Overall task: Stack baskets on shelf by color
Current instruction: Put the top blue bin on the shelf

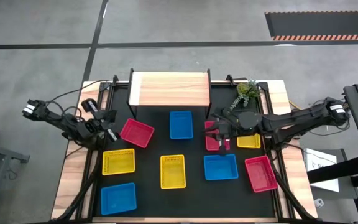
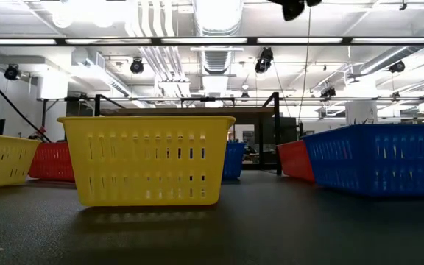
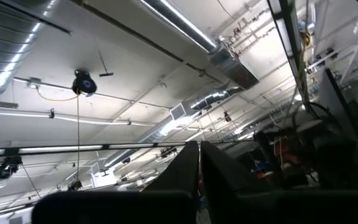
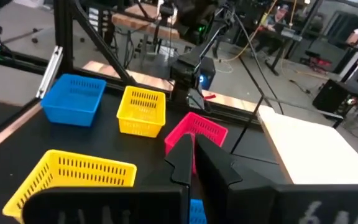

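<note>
Right hand (image 1: 221, 138), fingers together, hovers over the red perforated plastic basket (image 1: 212, 142); we should open, then pinch its rim.

left end effector (image 1: 109, 124) closed, right end effector (image 1: 221, 134) closed

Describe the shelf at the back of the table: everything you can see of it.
The shelf stands at the table's far edge, midway between the two arms. From above it shows a rectangular top of pale wood-grain planks, carried on a thin black frame that shows along its left side and front corners. The top is bare: no basket sits on it yet, and neither gripper touches it. The nearest basket, a blue one, lies on the black tabletop just in front of it, clear of its legs. The right wrist view also shows the pale top.
</note>
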Action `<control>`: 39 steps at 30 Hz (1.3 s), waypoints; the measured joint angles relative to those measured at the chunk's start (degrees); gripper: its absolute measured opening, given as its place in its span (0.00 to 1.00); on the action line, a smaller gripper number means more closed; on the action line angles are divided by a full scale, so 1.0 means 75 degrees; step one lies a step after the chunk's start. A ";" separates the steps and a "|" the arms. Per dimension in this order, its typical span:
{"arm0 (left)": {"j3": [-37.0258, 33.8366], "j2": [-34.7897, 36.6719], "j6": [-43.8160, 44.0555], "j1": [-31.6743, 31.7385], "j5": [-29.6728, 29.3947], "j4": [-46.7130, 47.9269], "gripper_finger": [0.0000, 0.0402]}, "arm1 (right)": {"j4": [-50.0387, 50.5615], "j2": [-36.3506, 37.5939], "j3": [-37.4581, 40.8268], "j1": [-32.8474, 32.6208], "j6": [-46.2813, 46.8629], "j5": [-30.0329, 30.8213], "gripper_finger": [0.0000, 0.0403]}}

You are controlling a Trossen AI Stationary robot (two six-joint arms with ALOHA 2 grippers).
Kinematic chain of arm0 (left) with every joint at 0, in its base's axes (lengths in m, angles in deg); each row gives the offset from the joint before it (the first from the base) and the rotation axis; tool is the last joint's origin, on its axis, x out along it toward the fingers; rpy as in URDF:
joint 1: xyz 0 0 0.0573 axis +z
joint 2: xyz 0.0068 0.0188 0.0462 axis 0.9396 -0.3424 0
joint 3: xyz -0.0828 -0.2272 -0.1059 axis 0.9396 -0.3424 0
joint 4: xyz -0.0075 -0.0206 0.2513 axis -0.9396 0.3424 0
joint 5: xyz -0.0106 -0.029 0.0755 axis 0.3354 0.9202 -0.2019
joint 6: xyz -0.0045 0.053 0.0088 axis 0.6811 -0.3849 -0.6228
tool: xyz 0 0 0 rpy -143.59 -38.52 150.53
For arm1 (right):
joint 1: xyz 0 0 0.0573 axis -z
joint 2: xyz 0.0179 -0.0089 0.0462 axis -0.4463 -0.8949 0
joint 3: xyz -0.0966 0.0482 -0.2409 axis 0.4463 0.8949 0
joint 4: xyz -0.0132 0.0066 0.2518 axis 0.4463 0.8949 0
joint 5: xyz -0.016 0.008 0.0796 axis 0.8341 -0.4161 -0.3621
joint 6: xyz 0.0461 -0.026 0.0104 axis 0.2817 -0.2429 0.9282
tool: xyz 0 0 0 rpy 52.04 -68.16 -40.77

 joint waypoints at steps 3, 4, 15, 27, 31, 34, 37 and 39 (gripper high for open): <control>-0.0018 0.0202 0.0042 0.0000 0.0001 -0.0009 0.00 | 0.0120 -0.0460 -0.0452 -0.0033 0.0087 0.0068 0.02; -0.0083 0.0257 0.0070 0.0000 0.0000 -0.0014 0.00 | 0.0237 -0.0616 -0.0653 -0.0027 0.0139 0.0081 0.02; -0.0399 0.0482 0.0083 -0.0003 -0.0055 0.0074 0.00 | 0.3819 -0.2871 -0.3804 0.0173 0.0457 0.0604 0.02; -0.0402 0.0500 0.0090 -0.0003 -0.0240 0.0076 0.00 | 0.7203 -0.5053 -0.6421 0.0659 0.0932 0.0602 0.29; -0.0405 0.0482 0.0090 -0.0003 -0.0244 0.0079 0.00 | 0.7919 -0.5698 -0.7152 0.0666 0.1164 0.0592 0.41; -0.0405 0.0471 0.0093 -0.0003 -0.0260 0.0073 0.00 | 0.8351 -0.6222 -0.7481 0.0665 0.1382 0.0584 0.46; -0.0408 0.0465 0.0093 -0.0003 -0.0284 0.0079 0.00 | 0.8963 -0.6734 -0.7711 0.0666 0.1539 0.0577 0.47; -0.0408 0.0465 0.0093 -0.0003 -0.0320 0.0076 0.00 | 0.9188 -0.6999 -0.7852 0.0666 0.1635 0.0551 0.46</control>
